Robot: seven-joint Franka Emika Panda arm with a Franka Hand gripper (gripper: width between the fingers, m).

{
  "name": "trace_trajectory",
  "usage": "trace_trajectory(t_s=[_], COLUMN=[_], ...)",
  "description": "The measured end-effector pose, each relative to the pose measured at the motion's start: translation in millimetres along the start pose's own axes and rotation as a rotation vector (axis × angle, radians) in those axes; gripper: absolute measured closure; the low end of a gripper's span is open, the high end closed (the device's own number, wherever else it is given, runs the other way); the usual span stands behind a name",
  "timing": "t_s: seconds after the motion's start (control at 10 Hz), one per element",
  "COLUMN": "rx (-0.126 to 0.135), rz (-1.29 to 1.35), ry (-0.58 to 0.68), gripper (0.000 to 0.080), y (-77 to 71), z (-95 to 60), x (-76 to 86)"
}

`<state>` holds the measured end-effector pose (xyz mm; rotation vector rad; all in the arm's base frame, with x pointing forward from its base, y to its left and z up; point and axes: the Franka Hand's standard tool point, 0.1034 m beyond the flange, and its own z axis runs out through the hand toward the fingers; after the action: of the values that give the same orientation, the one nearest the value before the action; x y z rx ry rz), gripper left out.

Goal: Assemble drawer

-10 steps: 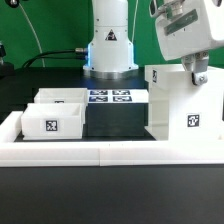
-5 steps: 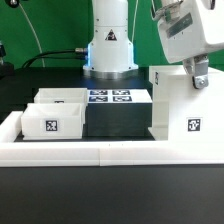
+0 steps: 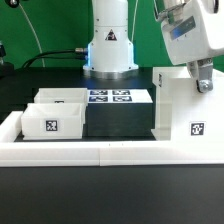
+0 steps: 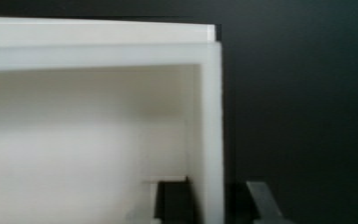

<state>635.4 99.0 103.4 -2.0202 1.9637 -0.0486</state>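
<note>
Surface: black tabletop (image 3: 118, 128), edged along the near side and the left by a low white rail (image 3: 110, 152). The backdrop behind it is bright green.

1. Gripper (image 3: 204, 80). It stands over the right of the scene, at the top of the drawer housing (image 3: 185, 115). In my wrist view the gripper (image 4: 215, 200) shows one dark finger (image 4: 172, 203) on each side of a thin white wall of the housing (image 4: 87, 130). I log the jaws as slightly open and opening on that wall. The feed is soft, so contact on the second finger is hard to make out.

2. Drawer housing. White, tall and upright, it sits on the tabletop at the right, just behind the near rail. A square black-and-white tag (image 3: 197, 128) faces me low on its near face.

3. Marker board (image 3: 112, 97). It lies flat at mid-table, left of the housing and farther back, with several tags on it.

4. Near tray (image 3: 50, 122). White and open-topped, it sits at the left, well apart from the housing. One tag is on its near face.

5. Far tray (image 3: 62, 97). Same kind, it sits just behind the near tray, which partly hides it.

6. Arm base (image 3: 108, 50). White with a blue-lit band, it stands at the far centre behind the marker board.

7. Dark cables (image 3: 55, 52). They run at the far left.
</note>
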Motion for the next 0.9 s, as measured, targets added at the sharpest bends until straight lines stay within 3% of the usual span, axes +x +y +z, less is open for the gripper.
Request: trace_trajectory(t_s=[0.1,0.3,0.4,0.5,0.6,0.9], rx=[-0.001,0.002,0.006,0.009,0.010,0.003], rz=[-0.004,-0.010,-0.014,-0.017,-0.020,-0.080], ry=[0.000,0.000,0.001,0.000,0.000,-0.003], gripper=[0.0745,0.0455,0.0455,0.0271,0.0185,0.0156], y=[0.4,-0.5,-1.8,-2.7,-3.1,-2.4], z=[0.5,-0.2,-1.3,-2.4,-2.9,-5.2], x=[-0.4,-0.7,-1.1,-1.4,-1.6,-1.8])
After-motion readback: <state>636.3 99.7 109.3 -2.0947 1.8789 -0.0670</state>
